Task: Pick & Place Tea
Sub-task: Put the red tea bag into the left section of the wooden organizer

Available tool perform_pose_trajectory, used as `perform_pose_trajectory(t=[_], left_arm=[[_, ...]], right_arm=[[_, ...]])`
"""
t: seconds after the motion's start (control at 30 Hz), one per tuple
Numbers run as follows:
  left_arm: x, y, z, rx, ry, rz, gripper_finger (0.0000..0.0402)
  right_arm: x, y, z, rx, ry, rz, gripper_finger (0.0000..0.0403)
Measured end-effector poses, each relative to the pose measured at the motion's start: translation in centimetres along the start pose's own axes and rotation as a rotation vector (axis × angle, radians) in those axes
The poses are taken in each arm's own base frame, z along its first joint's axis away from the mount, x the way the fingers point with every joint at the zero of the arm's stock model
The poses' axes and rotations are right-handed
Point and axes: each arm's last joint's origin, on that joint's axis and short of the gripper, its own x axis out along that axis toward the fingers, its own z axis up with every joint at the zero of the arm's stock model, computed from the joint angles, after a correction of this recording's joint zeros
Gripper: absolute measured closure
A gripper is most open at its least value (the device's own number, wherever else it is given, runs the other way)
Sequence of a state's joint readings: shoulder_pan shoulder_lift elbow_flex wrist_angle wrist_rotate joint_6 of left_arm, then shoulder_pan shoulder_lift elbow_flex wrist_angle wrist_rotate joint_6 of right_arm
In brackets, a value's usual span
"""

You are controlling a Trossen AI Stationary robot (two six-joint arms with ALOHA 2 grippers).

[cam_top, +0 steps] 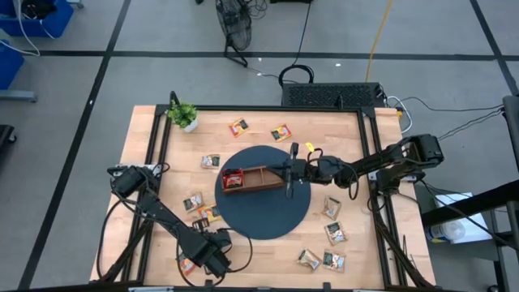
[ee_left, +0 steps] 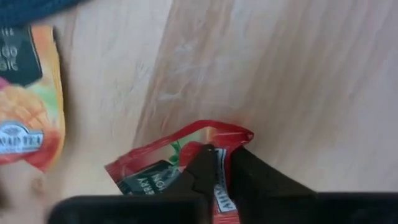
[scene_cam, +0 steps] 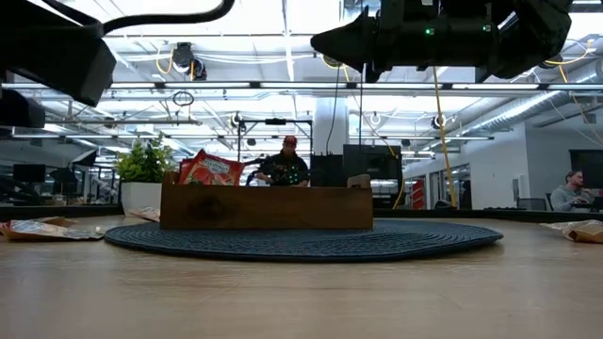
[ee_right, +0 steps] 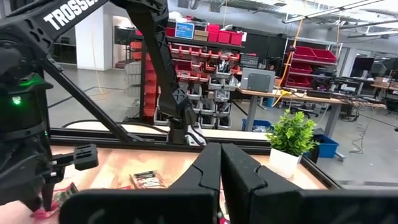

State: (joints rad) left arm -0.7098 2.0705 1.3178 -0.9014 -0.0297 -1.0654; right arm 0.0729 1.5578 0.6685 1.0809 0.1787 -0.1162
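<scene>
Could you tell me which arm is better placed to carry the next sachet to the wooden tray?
Left: its gripper is shut on a red sachet; the right gripper hangs shut and empty over the tray.

arms [cam_top: 170, 219] — matte black, jointed | lettering — white TROSSEN | wrist light — green

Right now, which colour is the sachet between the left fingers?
Red sachet, pinched by the left gripper; clearest in the left wrist view.

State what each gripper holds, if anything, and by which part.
Left gripper pinches a red sachet on the table at its edge. Right gripper, shut above the tray, holds nothing.
</scene>
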Motion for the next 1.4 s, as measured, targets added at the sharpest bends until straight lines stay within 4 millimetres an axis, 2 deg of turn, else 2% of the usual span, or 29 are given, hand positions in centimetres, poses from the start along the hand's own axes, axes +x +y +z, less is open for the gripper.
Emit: perform_pose_trajectory(t=[0.13,0.3,0.43,0.63,0.8,0.9,1.1,1.23,1.4], left_arm=[[-0.7,-0.3,0.1,0.103,-0.004,0.03,0.0382],[-2.8,0.1,-0.1,0.188,0.032,0.229,0.0384],[-6.0,0.6,0.3,0.278,-0.087,0.407,0.0384],[-7.4,2.4,1.9,0.452,-0.277,0.739,0.0384],[-7.5,3.4,4.0,0.659,-0.305,0.885,0.0385],[-7.6,4.2,5.5,0.722,-0.305,0.954,0.0385],[-6.7,6.6,8.3,0.624,-0.32,1.003,0.0385],[-5.5,7.9,8.9,0.599,-0.322,1.058,0.0385],[-2.9,9.3,9.2,0.538,-0.293,1.008,0.0385]], right_arm=[[0.0,0.0,0.0,0.0,0.0,0.002,0.0403],[0.0,0.1,-0.1,-0.003,0.015,0.003,0.0403],[0.0,0.1,-0.5,0.007,0.056,0.007,0.0403],[-0.2,0.2,-1.6,0.008,0.161,0.015,0.0403],[-0.1,0.2,-2.3,0.083,0.206,0.011,0.0403],[-0.1,0.4,-3.3,0.094,0.239,0.01,0.0403],[0.1,0.1,-4.1,0.092,0.25,-0.004,0.0403],[0.2,-0.1,-4.4,0.091,0.263,-0.01,0.0403],[0.1,-0.1,-4.8,0.086,0.304,-0.009,0.0403]])
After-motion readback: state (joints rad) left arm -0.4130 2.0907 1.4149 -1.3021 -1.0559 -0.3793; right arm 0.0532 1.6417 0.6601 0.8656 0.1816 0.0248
